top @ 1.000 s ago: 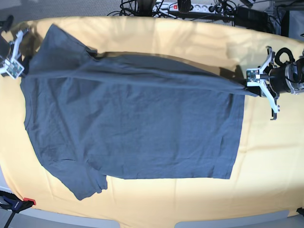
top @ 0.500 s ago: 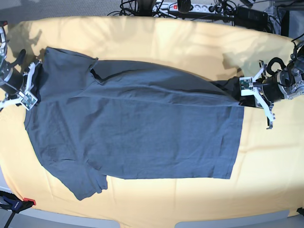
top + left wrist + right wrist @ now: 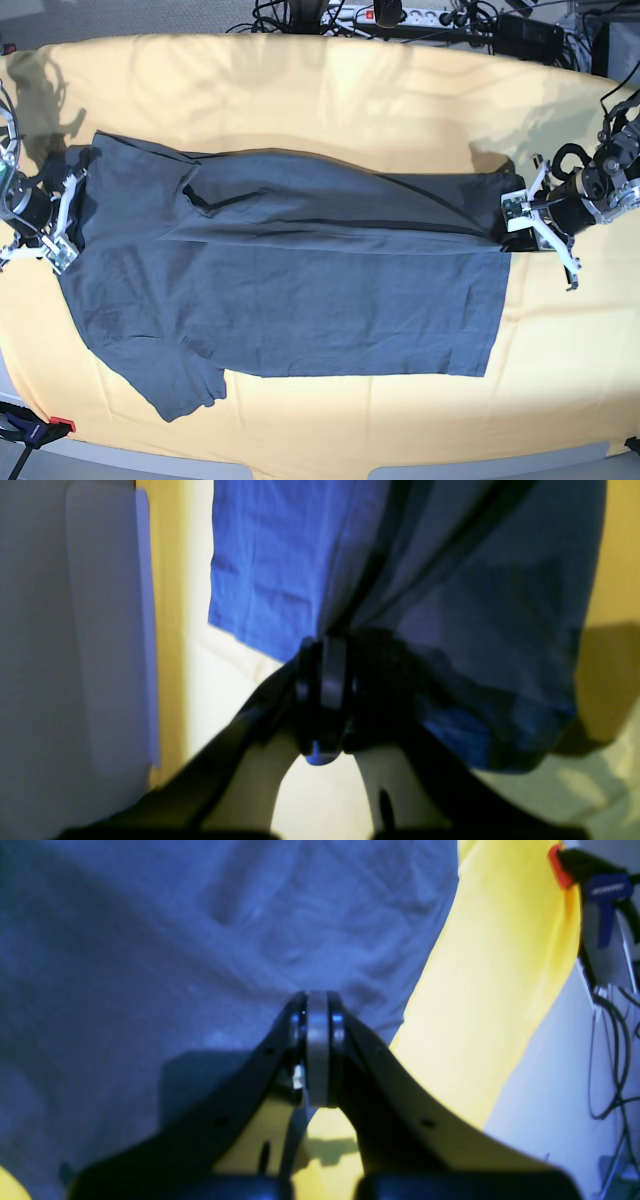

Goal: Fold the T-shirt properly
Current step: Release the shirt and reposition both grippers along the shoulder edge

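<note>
The T-shirt (image 3: 300,290) lies spread on the yellow cloth (image 3: 350,90) that covers the tabletop, with its neck end toward the left of the base view and its hem toward the right. The far long edge is folded over toward the middle, so that a doubled band of fabric runs across the upper part of the garment from one end to the other. The near sleeve lies flat and points toward the front edge of the tabletop. The lower body of the garment is flat, with light wrinkles.

The left hand (image 3: 518,215) sits at the hem end, on the right of the base view. Its wrist view shows the fingertips pressed together with a gather of the dark fabric pinched between them, and cloth draping away from the grip. The right hand (image 3: 62,215) sits at the shoulder end, on the left of the base view. Its wrist view shows the fingers fully closed at the edge of the garment, with fabric puckered at the tips, so it has hold of the T-shirt too.

A clamp (image 3: 595,875) with a red tip and a dark blue handle grips the edge of the yellow cloth. A power strip (image 3: 400,14) and cables lie beyond the far edge of the tabletop.
</note>
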Robot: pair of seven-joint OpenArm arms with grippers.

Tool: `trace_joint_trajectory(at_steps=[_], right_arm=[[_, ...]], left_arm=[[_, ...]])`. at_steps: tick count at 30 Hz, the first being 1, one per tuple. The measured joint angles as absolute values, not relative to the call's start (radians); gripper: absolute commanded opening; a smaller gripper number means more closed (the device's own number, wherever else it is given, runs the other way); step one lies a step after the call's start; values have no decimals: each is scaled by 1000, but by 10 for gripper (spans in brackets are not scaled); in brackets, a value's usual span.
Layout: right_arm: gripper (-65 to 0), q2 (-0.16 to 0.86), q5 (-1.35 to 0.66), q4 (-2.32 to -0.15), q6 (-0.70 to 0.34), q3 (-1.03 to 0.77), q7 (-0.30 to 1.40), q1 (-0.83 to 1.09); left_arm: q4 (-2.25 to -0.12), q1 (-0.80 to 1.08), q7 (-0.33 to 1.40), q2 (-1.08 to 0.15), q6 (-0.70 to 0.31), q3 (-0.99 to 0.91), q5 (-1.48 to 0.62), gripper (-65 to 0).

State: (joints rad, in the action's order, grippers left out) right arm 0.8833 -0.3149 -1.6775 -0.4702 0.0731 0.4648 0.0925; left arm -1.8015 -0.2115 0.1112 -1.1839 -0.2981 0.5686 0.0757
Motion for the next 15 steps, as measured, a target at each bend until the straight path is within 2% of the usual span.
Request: trace_joint_trajectory(at_steps=[8,11,15], right_arm=[[-650,862,-285,-1675,-444,124,464,20],[-650,838,-260,-1674,-389,124,462,17],[-650,834,-260,-1674,-376,124,463,17]], left_arm=[[-1779,-214,101,-1136,-296,569,76,-650],[-1779,-220,87,-1132,-299,569,95,-650],[-1778,-260,86,-1130,-296,569,94,-650]])
